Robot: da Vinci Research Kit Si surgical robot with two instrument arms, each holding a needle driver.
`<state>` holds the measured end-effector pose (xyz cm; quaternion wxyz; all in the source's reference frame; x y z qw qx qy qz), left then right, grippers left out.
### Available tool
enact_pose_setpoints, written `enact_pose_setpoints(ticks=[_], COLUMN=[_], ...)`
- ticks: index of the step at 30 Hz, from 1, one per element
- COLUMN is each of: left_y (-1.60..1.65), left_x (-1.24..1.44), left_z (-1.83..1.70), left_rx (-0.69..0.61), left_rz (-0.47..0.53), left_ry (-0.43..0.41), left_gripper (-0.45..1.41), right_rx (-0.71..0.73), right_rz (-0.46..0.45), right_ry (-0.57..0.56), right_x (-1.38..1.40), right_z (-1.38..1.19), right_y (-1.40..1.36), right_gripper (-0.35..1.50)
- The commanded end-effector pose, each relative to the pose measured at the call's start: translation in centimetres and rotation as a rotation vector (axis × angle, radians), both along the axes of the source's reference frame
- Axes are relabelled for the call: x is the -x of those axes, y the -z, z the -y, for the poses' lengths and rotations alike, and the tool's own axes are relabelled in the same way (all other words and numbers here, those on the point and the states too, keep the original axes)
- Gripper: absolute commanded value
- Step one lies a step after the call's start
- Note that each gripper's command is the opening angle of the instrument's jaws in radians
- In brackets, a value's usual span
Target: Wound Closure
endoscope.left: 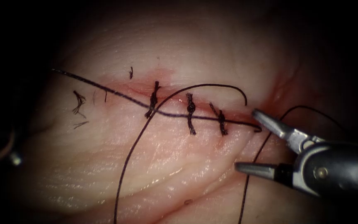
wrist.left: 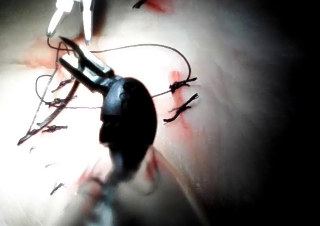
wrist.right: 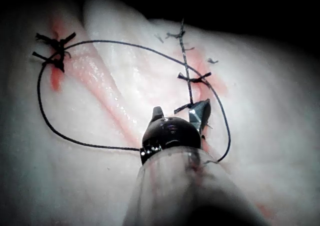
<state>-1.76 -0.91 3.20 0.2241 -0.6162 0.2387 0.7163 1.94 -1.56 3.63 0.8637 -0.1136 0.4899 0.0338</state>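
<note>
The tissue (endoscope.left: 154, 166) has a cut (endoscope.left: 175, 103) crossed by three dark stitches (endoscope.left: 190, 112). A taut thread (endoscope.left: 104, 89) runs along the cut from the upper left to a small dark hook (endoscope.left: 258, 129) at its right end; I cannot tell if that hook is the needle. A slack loop of thread (endoscope.left: 204, 86) arches over the cut and drops toward the front. My right tool (endoscope.left: 247, 140) stands open at the cut's right end, its upper jaw just above the hook, holding nothing. It is also open in its own view (wrist.right: 179, 113). My left tool (wrist.left: 62, 49) looks open and empty.
Short cut ends of thread (endoscope.left: 78, 104) lie on the tissue left of the stitches, with one more (endoscope.left: 131, 72) above the cut. Red fluid (endoscope.left: 162, 79) stains the cut's edges. Another strand (endoscope.left: 253, 166) hangs between the right tool's jaws toward the front.
</note>
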Motion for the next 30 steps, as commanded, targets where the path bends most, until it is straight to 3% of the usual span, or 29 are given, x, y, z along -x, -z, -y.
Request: enact_pose_setpoints(ticks=[1,3,4,5,6,7,8,12,17,19,21,24,30], left_y=[-0.06,-0.06,-0.07,-0.07,-0.08,-0.08,-0.09,-0.15,-0.32,-0.46,-0.51,-0.66,-0.74], left_x=[0.05,0.05,0.06,0.06,0.06,0.06,0.06,0.08,0.17,0.26,0.28,0.36,0.41], left_z=[0.00,0.01,0.01,0.01,0.01,0.01,0.01,0.01,0.03,0.06,0.07,0.10,0.11], left_rx=[0.000,0.002,0.002,0.002,0.003,0.003,0.003,-0.003,-0.016,-0.024,-0.024,-0.033,-0.032], left_rz=[0.002,0.003,0.003,0.003,0.003,0.003,0.002,-0.001,-0.019,-0.038,-0.044,-0.056,-0.065], left_ry=[-0.001,-0.003,-0.002,-0.002,-0.007,-0.007,-0.009,-0.016,-0.041,-0.065,-0.069,-0.089,-0.094], left_gripper=[-0.45,-0.45,-0.45,-0.45,-0.45,-0.45,-0.45,-0.45,-0.45,-0.45,-0.45,-0.45,-0.45], right_rx=[-0.002,0.000,0.008,0.008,0.005,0.005,-0.007,-0.030,-0.046,-0.050,-0.055,-0.068,-0.049], right_rz=[0.013,0.029,0.034,0.034,0.046,0.046,0.057,0.059,0.019,-0.013,-0.024,-0.071,-0.112], right_ry=[0.003,0.006,0.010,0.010,0.032,0.032,0.071,0.086,0.104,0.128,0.139,0.200,0.253], right_x=[-0.06,-0.07,-0.07,-0.07,-0.05,-0.05,-0.02,0.02,-0.09,-0.28,-0.35,-0.66,-1.06], right_z=[-0.05,-0.06,-0.04,-0.04,-0.01,-0.01,0.03,0.09,0.44,0.74,0.82,1.18,1.47], right_y=[-0.16,-0.26,-0.32,-0.32,-0.35,-0.35,-0.34,-0.28,0.11,0.42,0.51,0.86,1.17], right_gripper=[1.23,1.15,0.93,0.93,0.05,0.05,-0.35,-0.35,-0.35,-0.35,-0.35,-0.35,-0.35])
